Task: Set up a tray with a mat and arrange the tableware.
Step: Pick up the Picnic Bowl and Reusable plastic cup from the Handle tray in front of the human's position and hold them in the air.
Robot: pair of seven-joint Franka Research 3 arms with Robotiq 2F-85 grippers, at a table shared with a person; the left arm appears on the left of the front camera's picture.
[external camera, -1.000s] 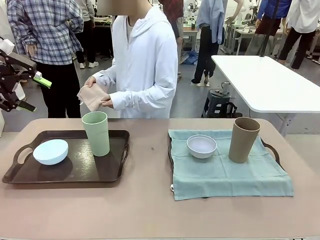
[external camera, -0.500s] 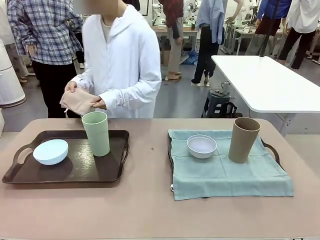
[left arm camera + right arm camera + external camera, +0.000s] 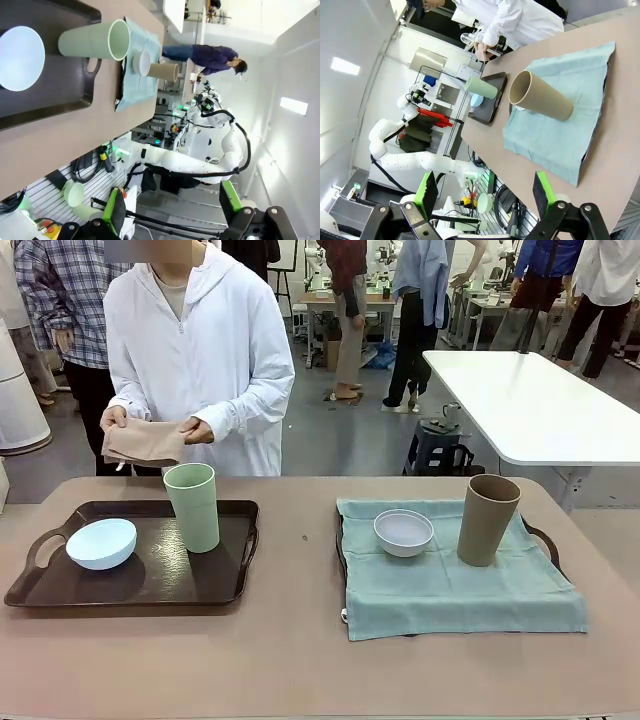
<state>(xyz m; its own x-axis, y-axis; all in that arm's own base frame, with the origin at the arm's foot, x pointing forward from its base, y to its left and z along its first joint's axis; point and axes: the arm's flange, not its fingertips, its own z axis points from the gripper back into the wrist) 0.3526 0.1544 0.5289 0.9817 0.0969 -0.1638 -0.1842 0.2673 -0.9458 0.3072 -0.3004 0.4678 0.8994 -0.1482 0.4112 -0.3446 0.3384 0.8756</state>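
Note:
On the dark brown tray (image 3: 228, 590) at the left stand a pale blue bowl (image 3: 101, 543) and a light green tumbler (image 3: 193, 506). A teal mat (image 3: 455, 585) covers the right tray (image 3: 545, 540), with a greyish white bowl (image 3: 403, 532) and a tan tumbler (image 3: 487, 519) on it. Across the table, a person holds a beige folded cloth (image 3: 143, 442) in both hands above the left tray's far edge. My left gripper (image 3: 172, 210) is open and raised well off the table. My right gripper (image 3: 485, 195) is also open, raised off to the side of the tan tumbler (image 3: 540, 97) and teal mat (image 3: 555, 135).
The tan tabletop (image 3: 300, 660) lies bare between the two trays and along the front edge. A white table (image 3: 530, 405) and a stool (image 3: 437, 445) stand behind at the right. Other people stand farther back.
The person has stepped toward picture left, carrying the beige cloth along and spreading it between both hands. My left arm, at the left edge one second ago, has left the front view.

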